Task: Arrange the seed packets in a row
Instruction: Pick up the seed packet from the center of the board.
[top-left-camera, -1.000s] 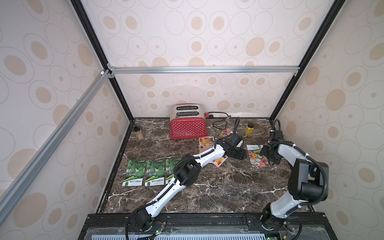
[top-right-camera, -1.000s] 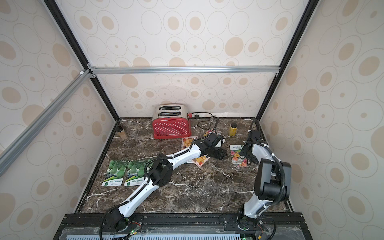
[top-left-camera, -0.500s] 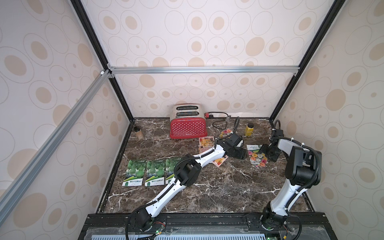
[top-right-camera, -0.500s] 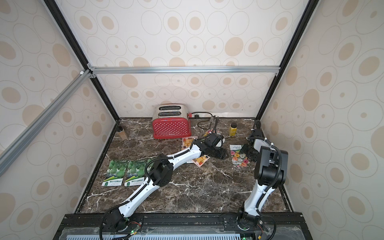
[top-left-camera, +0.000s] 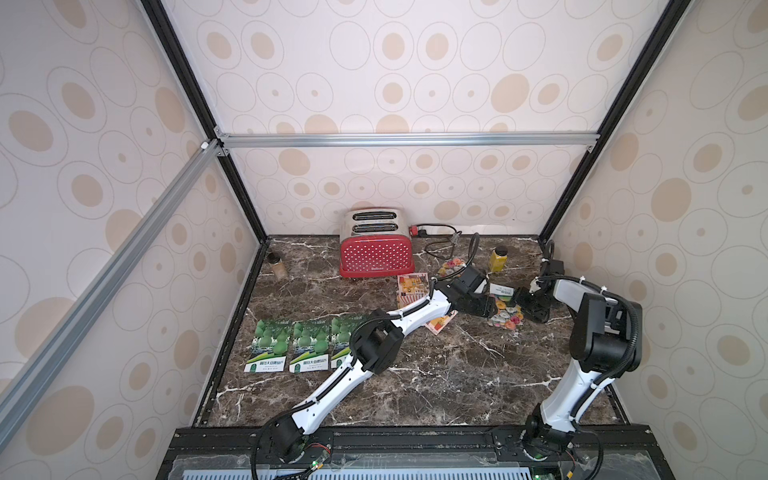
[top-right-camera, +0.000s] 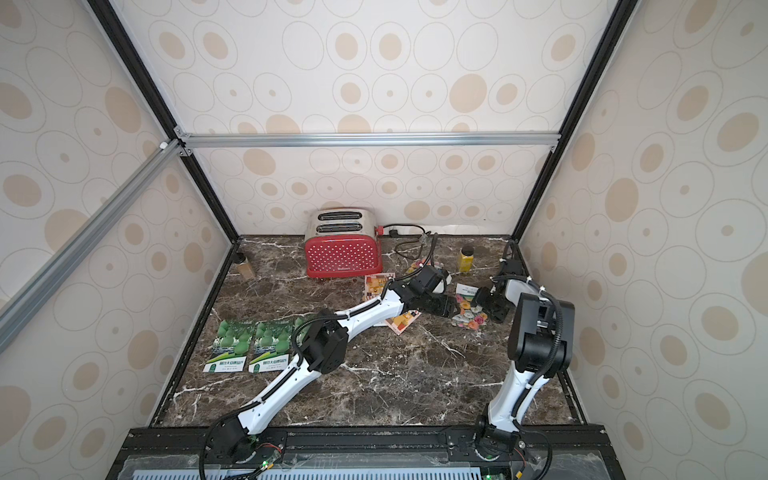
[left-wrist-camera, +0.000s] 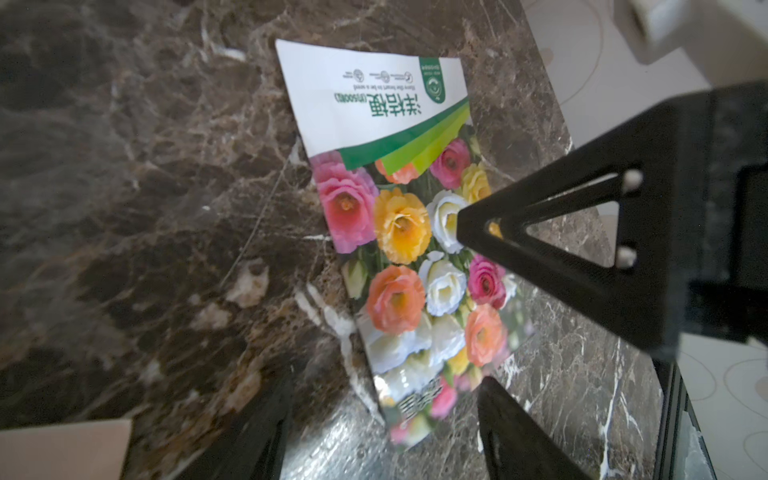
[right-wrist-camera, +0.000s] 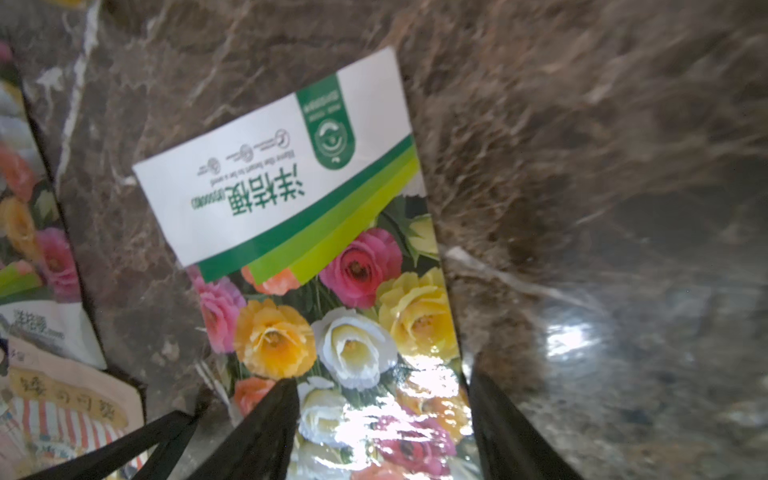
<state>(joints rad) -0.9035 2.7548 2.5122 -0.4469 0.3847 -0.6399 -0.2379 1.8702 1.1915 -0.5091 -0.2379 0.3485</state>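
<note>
Near the bench's (top-left-camera: 457, 374) left edge, three green gourd packets (top-left-camera: 268, 345) lie in a row, the third mostly behind the left arm (top-left-camera: 374, 345). Farther back, the wrist views show left jaws and right jaws open over a flower packet (left-wrist-camera: 399, 232); a peach packet (top-left-camera: 441, 326) beside it is partly covered.

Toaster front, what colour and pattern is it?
Red with small white dots; the toaster shows best in a top view.
</note>
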